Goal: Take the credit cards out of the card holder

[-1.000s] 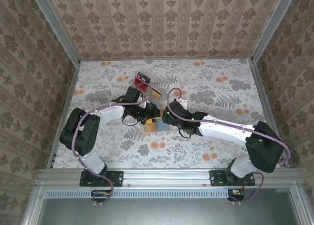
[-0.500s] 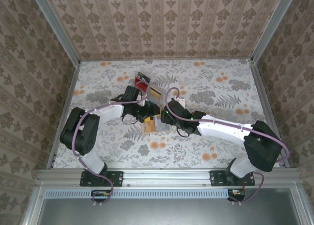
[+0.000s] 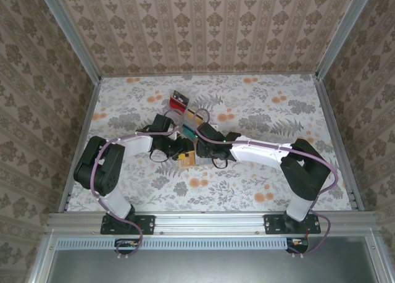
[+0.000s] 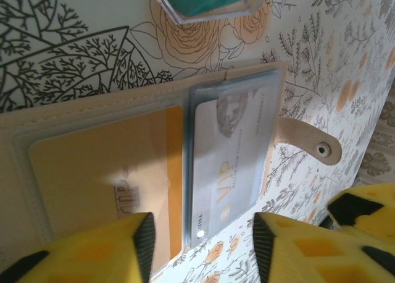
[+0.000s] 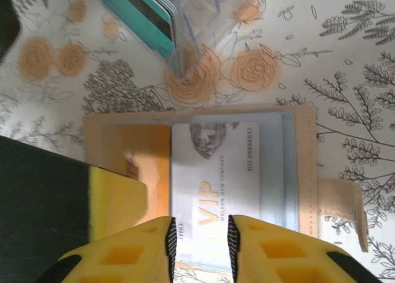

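The card holder [image 3: 186, 162] lay open mid-counter [image 3: 278, 110], credit cards [image 5: 213, 172] in their pockets. The left end effector [image 4: 200, 233] stood half-wide. The right end effector [image 5: 199, 240] was narrow and empty, perhaps touching a card's edge; it should pinch that edge and slide outward.

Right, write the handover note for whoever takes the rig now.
Left gripper: open, low over the card holder, one finger overlapping the orange card.
Right gripper: jaws narrow but apart, at the edge of the silver VIP card, nothing held.
Things: the holder lies open on the table, with both cards in its pockets.
Done: holder is open.
Left: pull out both cards.
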`<state>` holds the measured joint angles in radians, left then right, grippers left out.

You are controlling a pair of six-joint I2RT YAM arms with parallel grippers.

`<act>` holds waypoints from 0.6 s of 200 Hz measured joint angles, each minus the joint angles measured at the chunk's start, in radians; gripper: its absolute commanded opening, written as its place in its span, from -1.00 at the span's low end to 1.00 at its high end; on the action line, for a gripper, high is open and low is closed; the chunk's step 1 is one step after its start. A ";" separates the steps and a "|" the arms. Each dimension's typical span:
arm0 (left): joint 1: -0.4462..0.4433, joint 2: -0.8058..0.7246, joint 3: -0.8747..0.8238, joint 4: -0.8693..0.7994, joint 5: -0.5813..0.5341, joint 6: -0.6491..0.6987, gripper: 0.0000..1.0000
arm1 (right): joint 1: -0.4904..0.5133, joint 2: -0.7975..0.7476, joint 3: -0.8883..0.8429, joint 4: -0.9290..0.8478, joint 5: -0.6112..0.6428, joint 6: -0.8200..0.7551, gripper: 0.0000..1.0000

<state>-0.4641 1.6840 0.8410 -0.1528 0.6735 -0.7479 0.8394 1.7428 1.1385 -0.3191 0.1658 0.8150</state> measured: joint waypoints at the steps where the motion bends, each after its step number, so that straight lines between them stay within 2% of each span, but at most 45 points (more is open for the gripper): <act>1: 0.000 0.000 0.000 0.000 0.000 0.000 -0.19 | -0.001 0.001 0.000 -0.002 0.000 0.000 -0.46; 40: 0.000 0.000 -0.002 0.026 0.008 -0.006 -0.37 | -0.021 0.047 0.005 -0.032 -0.024 0.004 -0.47; 120: -0.008 0.044 -0.002 0.044 0.033 -0.008 -0.43 | -0.039 0.121 0.021 -0.056 -0.077 0.008 -0.50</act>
<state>-0.4725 1.7283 0.8391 -0.1085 0.7063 -0.7563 0.8009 1.8633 1.1595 -0.3748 0.0883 0.8227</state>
